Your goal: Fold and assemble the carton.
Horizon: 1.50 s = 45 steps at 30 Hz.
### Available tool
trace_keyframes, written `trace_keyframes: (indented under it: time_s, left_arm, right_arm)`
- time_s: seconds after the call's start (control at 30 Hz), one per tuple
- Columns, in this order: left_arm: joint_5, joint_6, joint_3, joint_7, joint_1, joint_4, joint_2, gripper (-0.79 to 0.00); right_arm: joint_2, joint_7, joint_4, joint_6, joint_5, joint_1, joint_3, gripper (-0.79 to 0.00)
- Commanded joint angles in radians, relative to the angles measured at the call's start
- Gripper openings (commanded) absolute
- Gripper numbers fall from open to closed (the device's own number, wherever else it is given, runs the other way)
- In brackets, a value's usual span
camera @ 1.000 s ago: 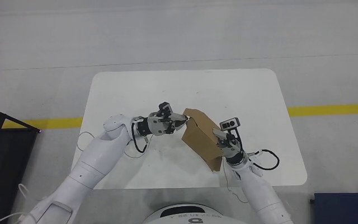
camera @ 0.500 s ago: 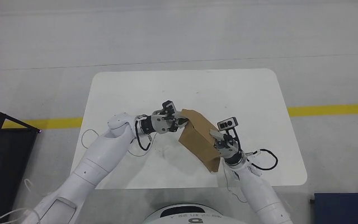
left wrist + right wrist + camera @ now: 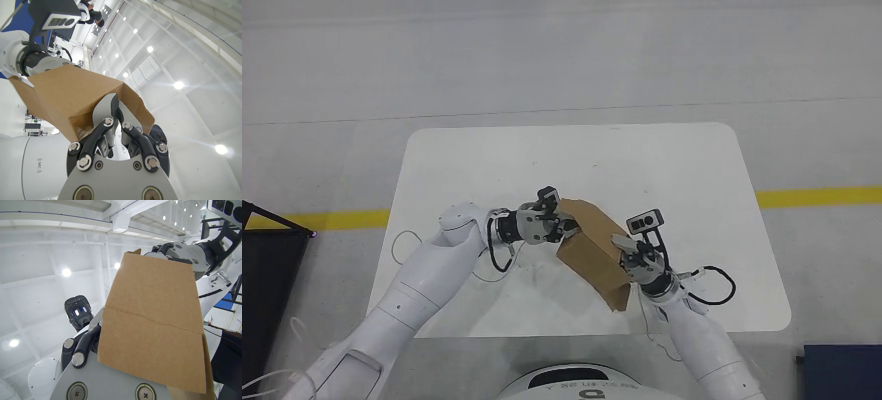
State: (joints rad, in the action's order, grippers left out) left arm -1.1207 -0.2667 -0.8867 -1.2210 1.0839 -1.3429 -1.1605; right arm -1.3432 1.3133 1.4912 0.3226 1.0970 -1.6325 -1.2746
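Carton: A brown cardboard carton [image 3: 592, 255] is held between the two arms over the white table [image 3: 662, 160], a little toward 6 o'clock from the table's middle. In the top view its long axis runs from about 11 o'clock to about 5 o'clock. One end is open, with a short flap standing out from it, as seen in the left wrist view [image 3: 71, 94]. Whether its lower edge rests on the tabletop cannot be judged from above.

Left gripper: The left gripper [image 3: 560, 225] is set at the carton's 10 o'clock end. In its own view [image 3: 115, 103] the claw is closed almost fully, and it reaches into the open end with no cardboard between the black ribbed pads [image 3: 114, 107]. It is also seen beyond the carton's far edge [image 3: 170, 251].

Right gripper: The right gripper [image 3: 627, 257] is placed against the carton's side at about 3 o'clock. In the right wrist view a flat creased panel [image 3: 151, 317] lies across it, so how far this claw is open cannot be told.
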Motion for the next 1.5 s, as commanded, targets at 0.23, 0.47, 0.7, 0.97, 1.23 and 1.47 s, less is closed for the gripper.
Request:
trace_keyframes:
  time_s: [0.23, 0.47, 0.7, 0.97, 1.23, 1.47]
  left_arm:
    - [0.083, -0.009, 0.009, -0.021, -0.023, -0.002, -0.002, -0.785]
    - [0.125, -0.010, 0.016, -0.029, -0.038, 0.010, -0.005, -0.785]
    - [0.131, 0.014, -0.017, -0.027, -0.035, 0.021, -0.001, -0.785]
    - [0.132, 0.037, -0.150, -0.018, 0.010, -0.014, 0.031, -0.151]
    - [0.116, 0.064, -0.266, 0.026, 0.031, -0.077, 0.051, -0.099]
    - [0.064, 0.185, -0.219, 0.163, -0.032, -0.079, 0.018, -0.089]
  right_arm:
    - [0.002, -0.019, -0.006, 0.002, -0.050, 0.008, 0.018, -0.785]
    - [0.003, -0.015, -0.014, 0.001, -0.046, 0.015, 0.024, -0.785]
    - [0.005, -0.010, -0.017, -0.004, -0.027, 0.020, 0.019, -0.785]
    - [0.009, 0.019, -0.019, -0.018, 0.034, 0.020, -0.007, -0.785]
    - [0.009, 0.015, -0.024, -0.025, 0.027, 0.027, -0.001, -0.785]
    - [0.008, 0.004, -0.026, -0.024, 0.012, 0.037, 0.012, -0.785]
